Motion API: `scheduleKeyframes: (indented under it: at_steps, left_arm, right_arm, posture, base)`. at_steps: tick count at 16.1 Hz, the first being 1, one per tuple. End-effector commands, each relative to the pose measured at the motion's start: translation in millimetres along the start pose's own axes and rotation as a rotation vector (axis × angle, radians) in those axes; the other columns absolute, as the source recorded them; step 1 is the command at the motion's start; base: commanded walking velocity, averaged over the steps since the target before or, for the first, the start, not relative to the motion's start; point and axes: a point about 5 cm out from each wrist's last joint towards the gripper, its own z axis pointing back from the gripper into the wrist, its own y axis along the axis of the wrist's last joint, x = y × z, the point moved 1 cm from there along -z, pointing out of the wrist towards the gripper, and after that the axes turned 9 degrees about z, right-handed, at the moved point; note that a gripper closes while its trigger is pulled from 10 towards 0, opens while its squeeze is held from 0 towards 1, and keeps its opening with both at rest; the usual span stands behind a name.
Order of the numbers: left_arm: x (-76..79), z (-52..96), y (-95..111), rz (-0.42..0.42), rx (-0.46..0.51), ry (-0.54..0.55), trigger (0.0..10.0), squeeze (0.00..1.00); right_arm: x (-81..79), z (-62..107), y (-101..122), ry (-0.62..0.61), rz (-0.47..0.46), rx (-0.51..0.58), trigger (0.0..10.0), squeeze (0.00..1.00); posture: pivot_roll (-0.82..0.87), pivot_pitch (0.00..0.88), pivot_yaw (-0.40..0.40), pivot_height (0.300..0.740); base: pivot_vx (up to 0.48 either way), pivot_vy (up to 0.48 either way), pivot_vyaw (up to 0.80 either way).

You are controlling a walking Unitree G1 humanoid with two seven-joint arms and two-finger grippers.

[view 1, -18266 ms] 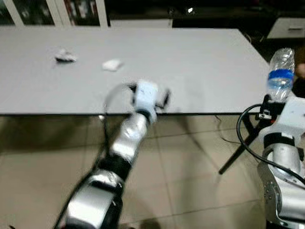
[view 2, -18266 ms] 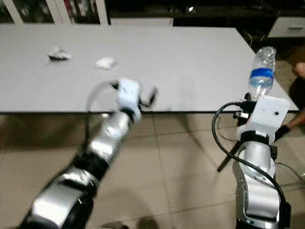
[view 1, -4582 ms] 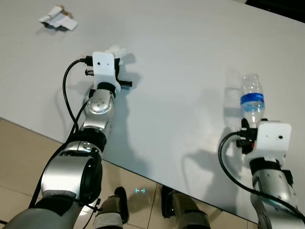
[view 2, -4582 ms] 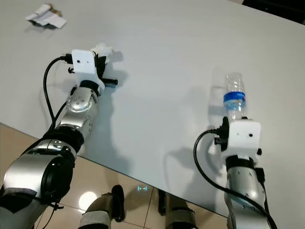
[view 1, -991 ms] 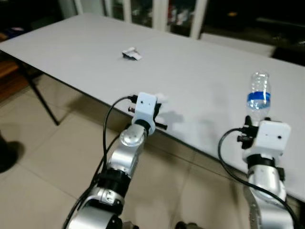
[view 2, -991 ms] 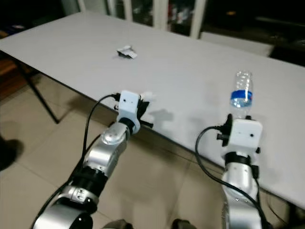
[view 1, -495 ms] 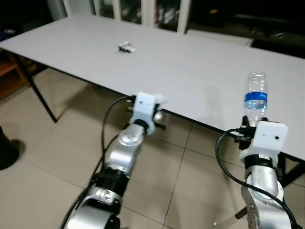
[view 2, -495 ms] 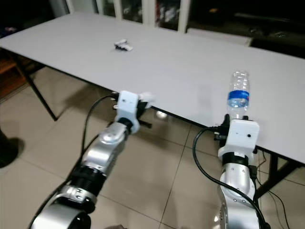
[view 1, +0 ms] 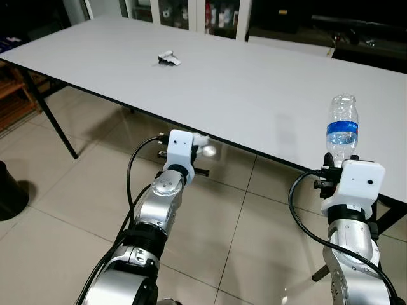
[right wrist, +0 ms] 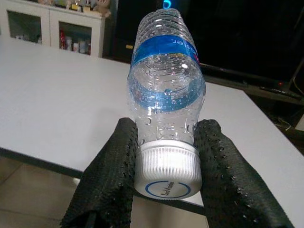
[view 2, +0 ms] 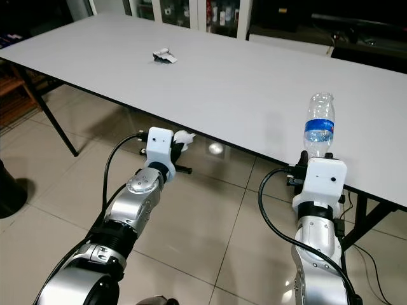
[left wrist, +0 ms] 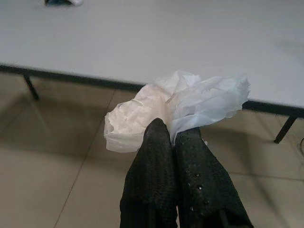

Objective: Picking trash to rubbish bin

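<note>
White crumpled tissue [left wrist: 178, 107] sat pinched between my left gripper's [left wrist: 175, 137] two black fingers [left wrist: 154, 161], bunching out just past their tips. That gripper was held in front of me over the tiled floor [view 1: 57, 210], just short of the grey table's [view 1: 254, 82] near edge. My right gripper [right wrist: 164, 142] was clamped on a clear plastic bottle [right wrist: 166, 90] with a blue label, fingers squeezing its neck either side of the white cap [right wrist: 166, 173], cap toward the wrist and the bottle's body standing up beyond the tips. Far beyond the left gripper, another small scrap of crumpled trash [view 1: 169, 59] lay on the tabletop. Well off to the left of that gripper I could see a dark rounded object [view 1: 9, 190] on the floor.
</note>
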Motion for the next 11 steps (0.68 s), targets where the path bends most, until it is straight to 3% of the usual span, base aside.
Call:
scheduleKeyframes:
  at_steps: [1, 4, 11]
  left_arm:
    - [-2.3, -1.8, -1.3, -0.01, -0.023, 0.019, 10.0, 0.0]
    - [2.9, -2.4, -3.0, 0.0, -0.017, -0.037, 10.0, 0.0]
    - [-11.2, 1.4, -25.7, -0.05, -0.077, -0.044, 10.0, 0.0]
  right_arm:
    - [-0.8, -0.8, 1.1, 0.007, 0.002, 0.008, 10.0, 0.0]
    - [-3.1, -0.9, 0.6, 0.015, 0.014, 0.006, 10.0, 0.0]
    - [-9.7, -1.1, -13.9, 0.04, 0.005, -0.034, 10.0, 0.0]
  posture:
    - [0.02, 0.069, 0.011, 0.74]
    - [0.02, 0.067, 0.012, 0.74]
    - [0.03, 0.055, 0.012, 0.74]
  base:
    - [0.0, 0.0, 0.0]
    - [0.0, 0.0, 0.8]
    - [0.0, 0.0, 0.8]
